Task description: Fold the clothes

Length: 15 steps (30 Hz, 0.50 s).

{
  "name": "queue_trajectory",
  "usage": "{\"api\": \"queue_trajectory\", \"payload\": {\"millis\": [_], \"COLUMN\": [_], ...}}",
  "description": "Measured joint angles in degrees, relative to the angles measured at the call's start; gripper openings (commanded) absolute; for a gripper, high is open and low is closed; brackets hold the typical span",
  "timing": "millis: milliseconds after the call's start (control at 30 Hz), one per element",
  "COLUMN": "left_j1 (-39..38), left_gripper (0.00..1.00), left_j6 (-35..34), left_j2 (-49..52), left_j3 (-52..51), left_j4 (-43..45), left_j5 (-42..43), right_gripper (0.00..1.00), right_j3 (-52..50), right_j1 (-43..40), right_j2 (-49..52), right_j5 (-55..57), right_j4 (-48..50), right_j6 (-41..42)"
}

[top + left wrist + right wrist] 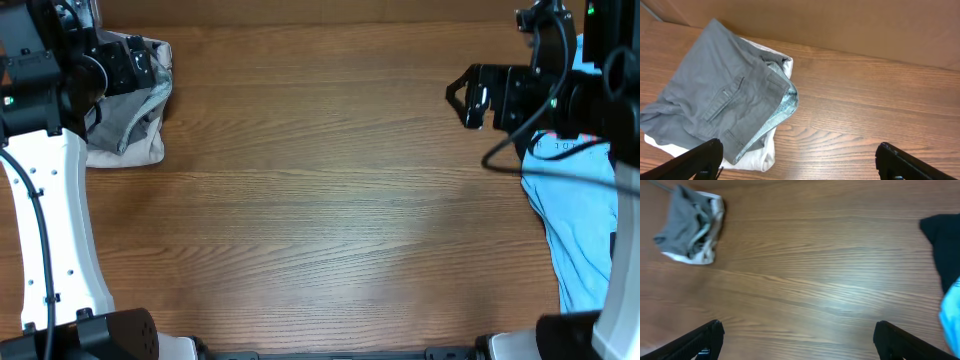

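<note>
Both arms held back at opposite sides, jaws spread wide and gripping nothing.

The left arm (62, 200) climbs on its white link along the left edge of the overhead view, its black wrist bent inward at the top, so the left gripper (150, 68) points rightward. Its dark fingertips (705, 157) sit at the bottom corners of the left wrist view (a broad gap between them). The right arm (575, 95) reaches in from the right edge, wrist tilted downward, with the right gripper (460, 95) aimed leftward. Its fingers (700, 340) are parted just as widely in its own wrist view.
</note>
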Motion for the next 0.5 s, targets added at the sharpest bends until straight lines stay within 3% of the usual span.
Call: {"api": "queue_trajectory", "payload": {"millis": [233, 500], "left_j1": [0.0, 0.0], "left_gripper": [1.0, 1.0], "left_j6": [0.02, 0.02], "left_j2": [0.44, 0.48], "left_j3": [0.0, 0.0], "left_j4": [-0.57, -0.57], "left_j5": [0.0, 0.02], "right_gripper": [1.0, 1.0], "right_j3": [0.24, 0.24], "right_j1": [0.92, 0.9], "right_j2": [-0.74, -0.72], "right_j5": [0.07, 8.33], "right_j4": [0.02, 0.0], "right_j6": [2.4, 2.62]}}
